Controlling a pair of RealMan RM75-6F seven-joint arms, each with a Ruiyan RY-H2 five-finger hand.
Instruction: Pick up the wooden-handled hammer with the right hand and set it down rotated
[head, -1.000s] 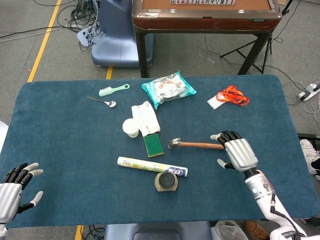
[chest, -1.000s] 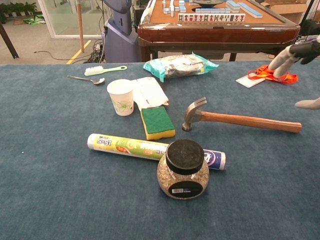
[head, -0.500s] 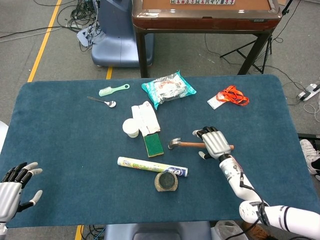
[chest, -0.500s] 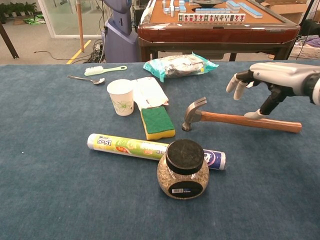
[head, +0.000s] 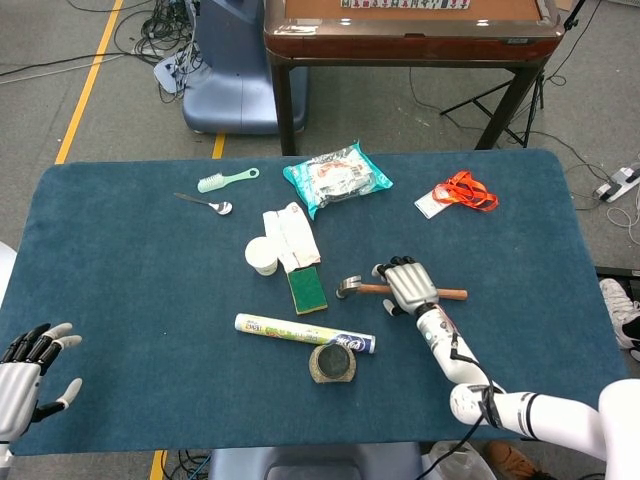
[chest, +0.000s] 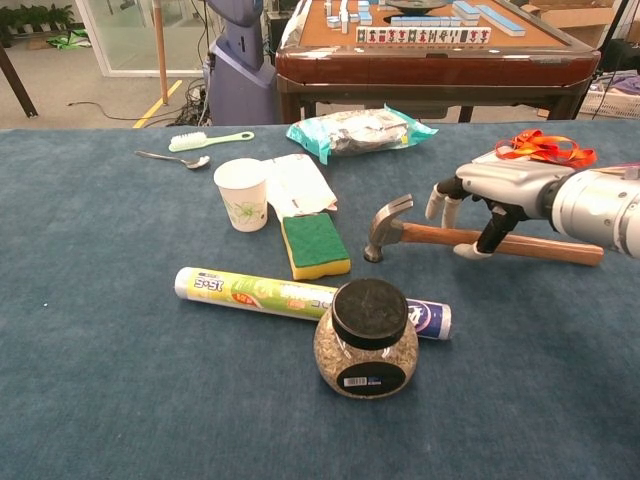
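Head view showed the wooden-handled hammer (head: 400, 290) lying flat on the blue table (head: 120, 300), right of centre in the frame, steel head toward frame left and handle running to frame right. Right robot hand (head: 408, 285) sat over the middle of the handle, palm down. In the chest view the same robot hand (chest: 490, 195) arched above the handle with fingers (chest: 446, 205) spread and curled downward on the far side, thumb tip down on the near side by the wood; the grip had not closed, and the hammer (chest: 455, 238) rested on the table. Whether the fingertips touched the wood could not be told.

Left robot hand (head: 25, 365) hovered at the lower left edge of the frame, fingers apart, holding nothing.

A green sponge (chest: 315, 243) lay just left of the hammer head. A black-lidded jar (chest: 367, 338) stood lower centre, touching a white roll (chest: 290, 295) behind it. A paper cup (chest: 243, 194) stood upright at upper left of the sponge.
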